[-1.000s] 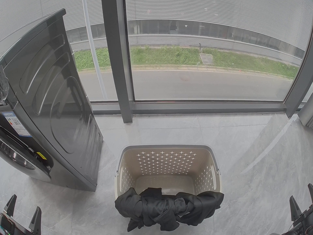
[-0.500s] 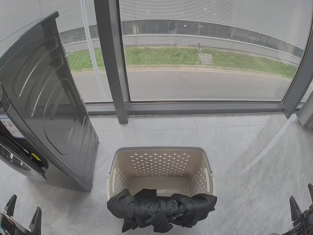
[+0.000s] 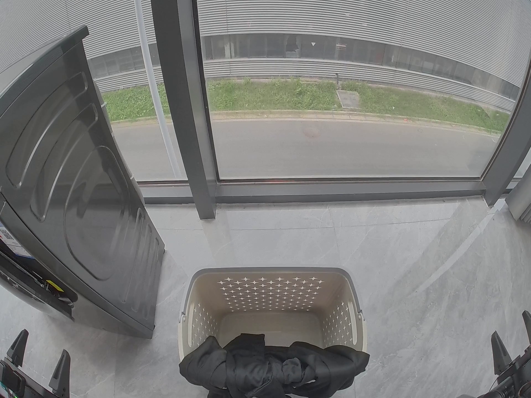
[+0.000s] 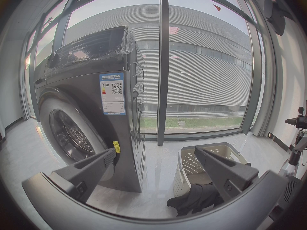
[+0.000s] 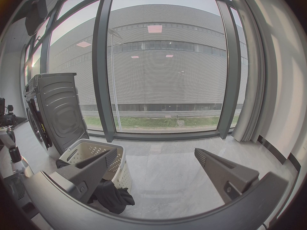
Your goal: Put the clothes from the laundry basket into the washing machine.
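Note:
A beige laundry basket (image 3: 271, 294) stands on the grey floor straight ahead, with black clothes (image 3: 274, 367) draped over its near rim. The basket (image 4: 188, 163) and clothes (image 4: 198, 197) also show in the left wrist view, and in the right wrist view the basket (image 5: 86, 150) with the clothes (image 5: 110, 195). A dark grey washing machine (image 3: 72, 194) stands at the left, its round door opening (image 4: 72, 136) facing sideways. My left gripper (image 3: 38, 357) is low at the near left, open and empty. My right gripper (image 3: 514, 338) is low at the near right, open and empty.
A floor-to-ceiling window with a dark frame post (image 3: 185, 95) runs behind the basket. A light curtain (image 5: 252, 90) hangs at the far right. Bare floor tiles (image 3: 343, 233) lie between basket and window.
The whole head view has shifted: the basket now sits lower and nearer, the washing machine further left. Both grippers hold the same places in the picture.

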Controlling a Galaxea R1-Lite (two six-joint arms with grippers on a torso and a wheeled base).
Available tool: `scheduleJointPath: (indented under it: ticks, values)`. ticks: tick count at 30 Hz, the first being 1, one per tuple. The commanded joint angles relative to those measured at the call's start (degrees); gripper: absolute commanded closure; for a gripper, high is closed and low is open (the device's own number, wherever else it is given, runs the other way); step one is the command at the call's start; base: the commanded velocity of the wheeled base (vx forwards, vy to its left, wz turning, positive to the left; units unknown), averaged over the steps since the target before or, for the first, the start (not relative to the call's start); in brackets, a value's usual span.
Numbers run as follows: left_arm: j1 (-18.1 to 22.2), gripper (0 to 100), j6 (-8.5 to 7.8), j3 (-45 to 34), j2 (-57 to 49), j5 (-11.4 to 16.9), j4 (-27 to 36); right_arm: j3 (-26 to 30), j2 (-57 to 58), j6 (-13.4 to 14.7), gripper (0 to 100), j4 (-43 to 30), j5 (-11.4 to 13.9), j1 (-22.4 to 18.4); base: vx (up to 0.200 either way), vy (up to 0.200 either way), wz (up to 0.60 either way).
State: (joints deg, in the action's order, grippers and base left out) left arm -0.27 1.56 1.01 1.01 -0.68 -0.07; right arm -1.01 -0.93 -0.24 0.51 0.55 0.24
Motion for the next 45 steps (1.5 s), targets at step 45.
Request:
scheduleJointPath:
  ticks: [45]
  values:
    - [0.00, 0, -0.07, -0.84, -1.01, -0.02, -0.01, 1.01, 0.93, -0.02, 0, 0.02, -0.02, 0.02, 0.053, 0.000, 0.00]
